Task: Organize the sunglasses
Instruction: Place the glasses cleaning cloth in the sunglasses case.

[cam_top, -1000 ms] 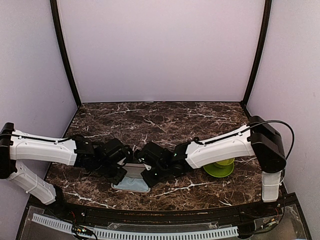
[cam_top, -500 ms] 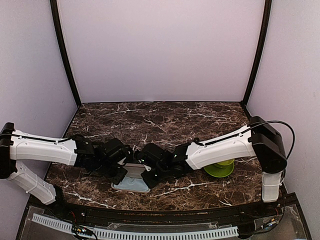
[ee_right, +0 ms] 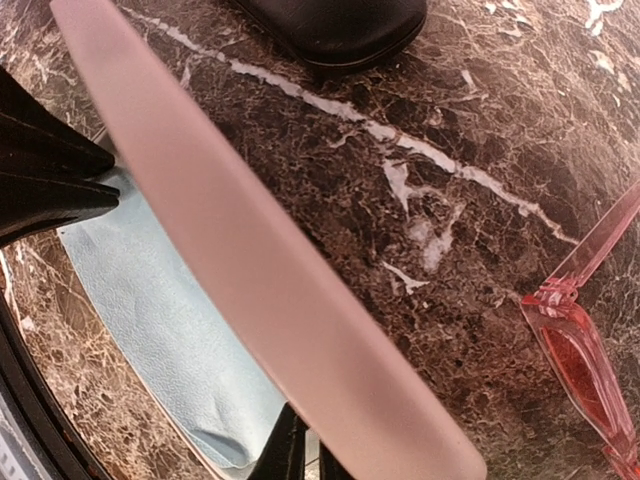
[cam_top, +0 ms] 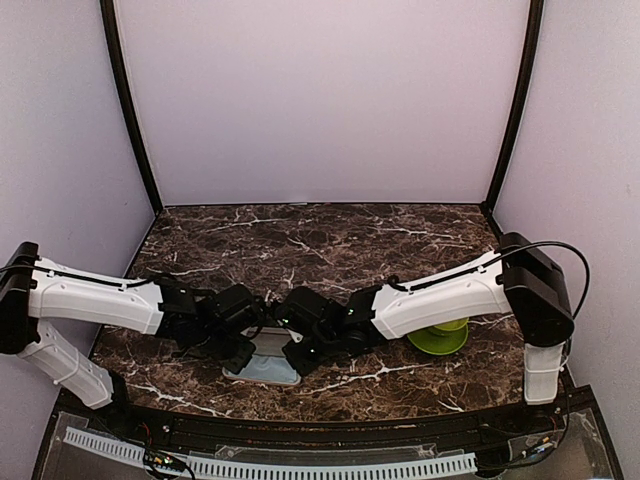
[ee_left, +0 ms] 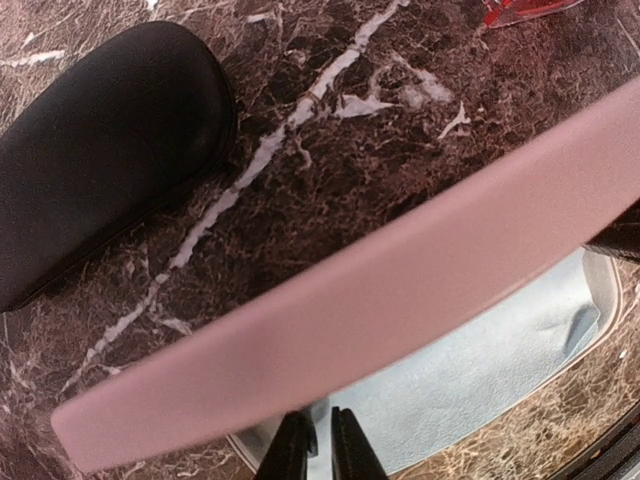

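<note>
A pink hard case (cam_top: 262, 368) lies open at the near middle of the table, a light blue cloth (ee_left: 480, 370) in its base. Its raised lid (ee_left: 380, 290) crosses both wrist views as a pink band (ee_right: 270, 260). My left gripper (ee_left: 320, 450) and right gripper (ee_right: 305, 455) meet over the case from either side. Each is nearly closed, with nothing in the narrow gap. The translucent red-pink sunglasses (ee_right: 585, 370) lie on the marble beyond the case, and a corner of them (ee_left: 525, 10) shows in the left wrist view. The black pair is out of view.
A black hard case (ee_left: 100, 140) lies shut on the marble just behind the pink one, also seen in the right wrist view (ee_right: 335, 25). A green dish-like object (cam_top: 440, 335) sits under the right forearm. The table's front edge (cam_top: 300, 420) runs close by.
My left arm has shifted slightly right and lower toward the case. The right arm and the case stay where they were.
</note>
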You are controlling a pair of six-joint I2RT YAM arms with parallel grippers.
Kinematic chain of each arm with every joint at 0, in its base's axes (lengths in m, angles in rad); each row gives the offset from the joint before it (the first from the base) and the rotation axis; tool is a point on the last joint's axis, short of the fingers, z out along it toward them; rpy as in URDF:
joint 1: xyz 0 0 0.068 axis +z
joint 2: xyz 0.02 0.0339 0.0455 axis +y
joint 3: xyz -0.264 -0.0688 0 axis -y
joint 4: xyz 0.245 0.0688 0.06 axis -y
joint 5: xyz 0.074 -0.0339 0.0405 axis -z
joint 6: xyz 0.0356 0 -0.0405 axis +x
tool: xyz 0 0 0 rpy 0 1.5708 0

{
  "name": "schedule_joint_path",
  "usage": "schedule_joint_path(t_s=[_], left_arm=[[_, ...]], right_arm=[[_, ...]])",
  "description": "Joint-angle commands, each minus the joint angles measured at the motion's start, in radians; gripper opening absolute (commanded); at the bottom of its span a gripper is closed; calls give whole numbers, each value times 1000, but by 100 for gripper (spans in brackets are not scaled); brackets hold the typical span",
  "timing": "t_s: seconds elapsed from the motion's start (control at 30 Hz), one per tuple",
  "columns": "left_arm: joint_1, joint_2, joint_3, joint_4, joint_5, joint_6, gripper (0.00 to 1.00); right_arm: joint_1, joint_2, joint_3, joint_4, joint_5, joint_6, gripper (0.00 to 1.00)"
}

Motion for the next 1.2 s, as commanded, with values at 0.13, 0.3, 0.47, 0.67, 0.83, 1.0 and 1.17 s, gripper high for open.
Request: schedule_joint_path(t_s=[0.13,0.3,0.47,0.67,0.83,1.0,1.17], left_arm=[[-24,3,21,-37,-40,-27,19],[-36,-3,22,-49,-48,-44,28],[-49,-22,18,-78,-72,-76,38],[-51,-69,10,-118,-99,-112,47],[-50,-131,13,-145,-91,-124,53],[-50,-242,17,-106,-57,-106,58],[-50,-328,35,-52,-82,-67,64]], right_arm=[[13,-38,10,-13,22,-5,14],[17,-60,-6,-6,22,4,17],[17,-104,-57,55,-16,17,20],[17,-188,-148,142,-81,30,27],[13,-287,-243,164,-84,47,34],[-28,-398,-309,121,-56,80,48],[-128,-494,-337,46,-3,119,52]])
